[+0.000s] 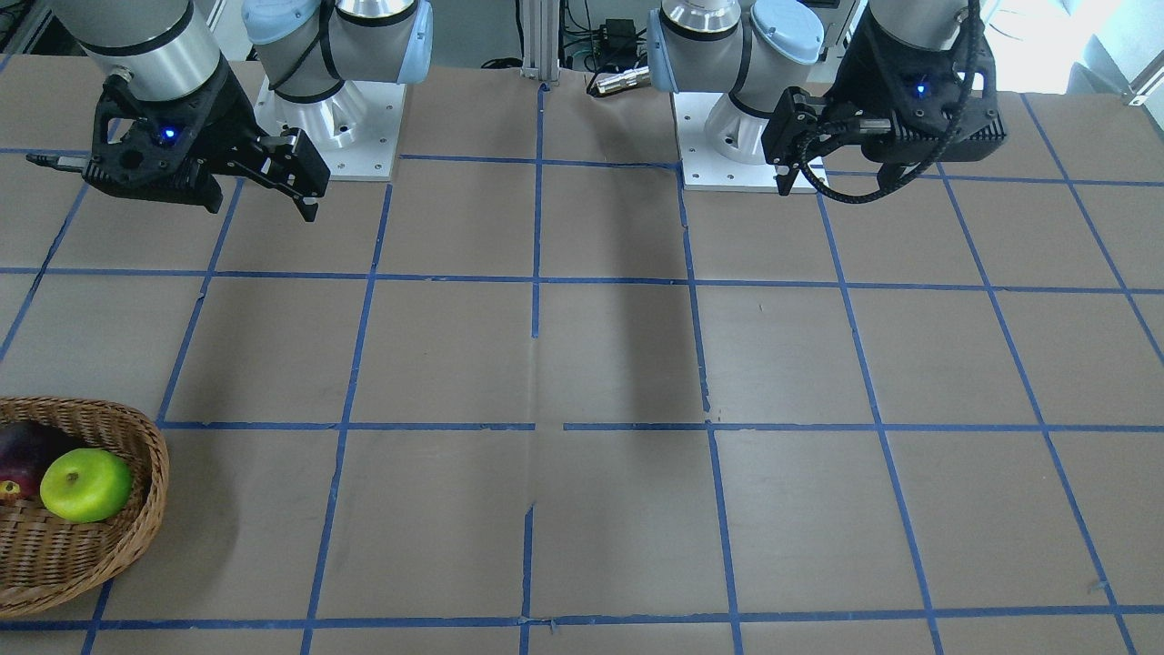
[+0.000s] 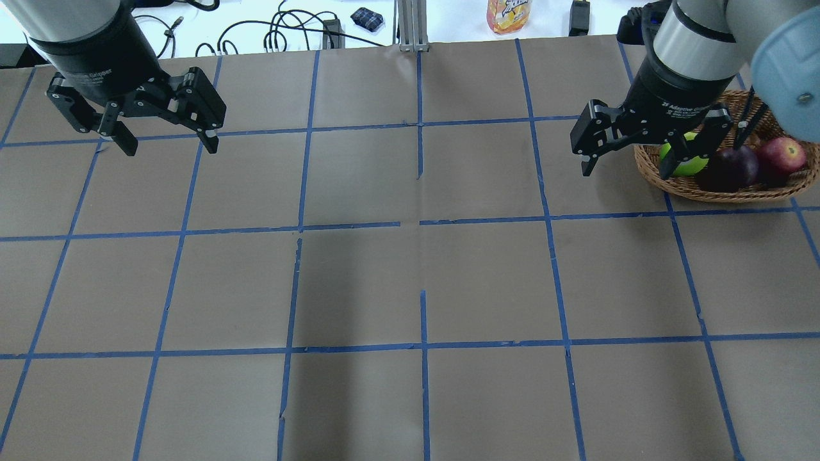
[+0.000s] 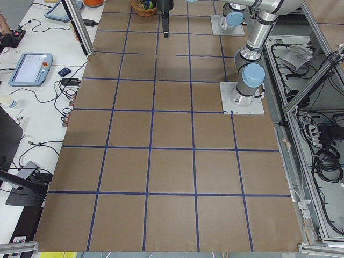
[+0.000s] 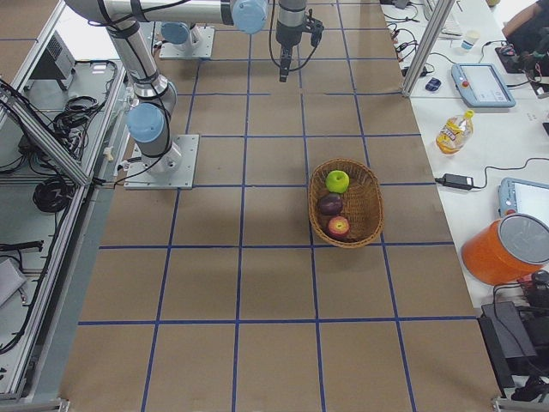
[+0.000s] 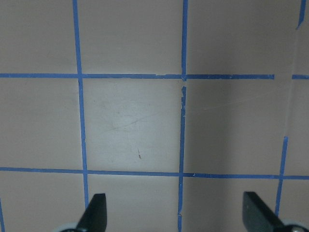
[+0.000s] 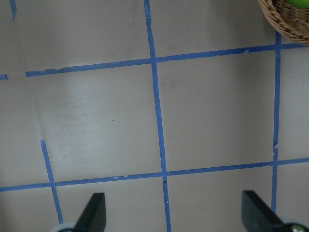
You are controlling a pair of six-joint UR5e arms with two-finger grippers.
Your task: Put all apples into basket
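Brown paper table (image 2: pixel 410 275) w/ blue tape grid. An oval wicker basket (image 4: pixel 371 206) sits on the robot's right side of it & holds all 3 apples, so the job looks done. Trouble from here would prob. come from an unneeded move.

Biggest risk: the right claw (image 2: pixel 626 171), empty w/ jaws spread wide, hangs raised & close beside the basket in the overhead view. If that arm drops or swings outward it could clip the braided rim, then shove the light basket along the paper or tip it. Smaller risk: the green apple (image 1: pixel 86 485) rests against the rim on the claw's side, so a knock there could roll it out onto the table. The left claw (image 2: pixel 172 148), also wide & empty, is well apart at the other end & poses no likely threat.

Position vs. right claw: the basket lies beyond the claw, farther from the robot's base, further out to its right & lower down. The right wrist cam catches only a corner of the wicker at its top right edge. Inside, the apples sit close together in a row: green nearest the claw, maroon apple (image 2: pixel 727 169) in the middle, red apple (image 2: pixel 781 155) farthest. Nothing sits btwn the jaws of either claw
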